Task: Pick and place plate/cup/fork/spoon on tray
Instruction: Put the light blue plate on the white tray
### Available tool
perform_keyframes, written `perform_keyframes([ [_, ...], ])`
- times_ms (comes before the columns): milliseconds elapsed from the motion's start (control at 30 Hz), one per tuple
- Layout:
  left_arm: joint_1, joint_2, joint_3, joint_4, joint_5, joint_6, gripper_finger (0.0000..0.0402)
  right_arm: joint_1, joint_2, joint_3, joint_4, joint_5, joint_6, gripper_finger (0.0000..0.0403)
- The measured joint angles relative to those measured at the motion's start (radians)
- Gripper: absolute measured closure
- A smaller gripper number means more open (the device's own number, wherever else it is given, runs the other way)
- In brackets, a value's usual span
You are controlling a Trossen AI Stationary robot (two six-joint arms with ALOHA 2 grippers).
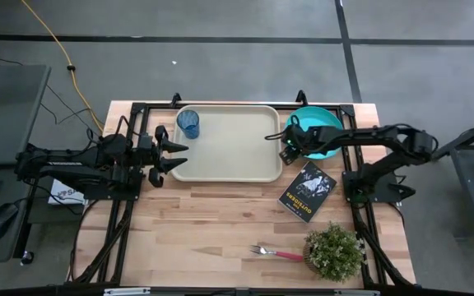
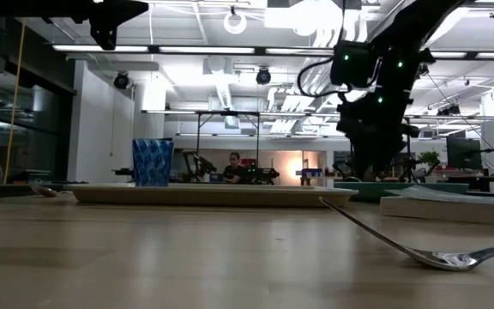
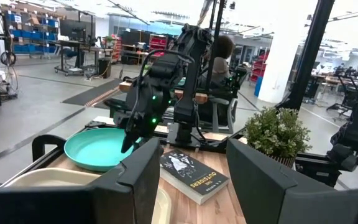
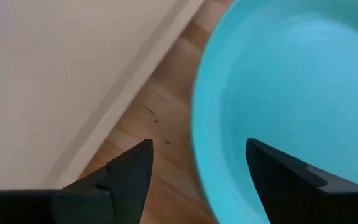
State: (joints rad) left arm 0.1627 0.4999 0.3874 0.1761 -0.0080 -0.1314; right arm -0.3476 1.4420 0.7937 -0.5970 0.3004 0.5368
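Note:
The cream tray (image 1: pixel 229 152) lies at the far middle of the table, with the blue cup (image 1: pixel 188 123) upright in its far left corner. The turquoise plate (image 1: pixel 326 123) lies on the wood just right of the tray. My right gripper (image 1: pixel 289 150) is open over the plate's edge nearest the tray. In the right wrist view (image 4: pixel 194 171) one finger is over the wood and one over the plate's inside (image 4: pixel 303 93). My left gripper (image 1: pixel 175 156) is open and empty, raised over the tray's left edge. The fork (image 1: pixel 275 252) lies near the front edge. The spoon does not show in the high view.
A black book (image 1: pixel 307 191) lies near the tray's near right corner, just nearer than the plate. A potted plant (image 1: pixel 333 251) stands at the front right beside the fork's red handle. The dark arm frames (image 1: pixel 126 185) run along both sides. Bare wood lies at the front left.

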Motion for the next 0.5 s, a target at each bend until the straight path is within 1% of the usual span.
perform_keyframes([
  [100,0.000,0.000,0.000,0.000,0.000,0.000,0.0234,0.000,0.046,0.000,0.006,-0.005,-0.017,0.0153],
  [200,0.000,0.000,0.000,0.000,0.000,-0.001,0.0234,0.000,0.086,0.000,0.004,0.014,-0.021,0.0153],
  [333,0.000,0.000,0.000,0.000,0.000,-0.040,0.0234,0.000,0.121,0.000,0.004,0.030,-0.022,0.0154],
  [433,0.000,0.000,0.000,0.000,0.000,-0.049,0.0234,0.000,0.130,0.000,0.003,0.033,-0.022,0.0167],
  [500,0.000,0.000,0.000,0.000,0.000,-0.050,0.0234,0.000,0.131,0.000,0.001,0.033,-0.019,0.0184],
])
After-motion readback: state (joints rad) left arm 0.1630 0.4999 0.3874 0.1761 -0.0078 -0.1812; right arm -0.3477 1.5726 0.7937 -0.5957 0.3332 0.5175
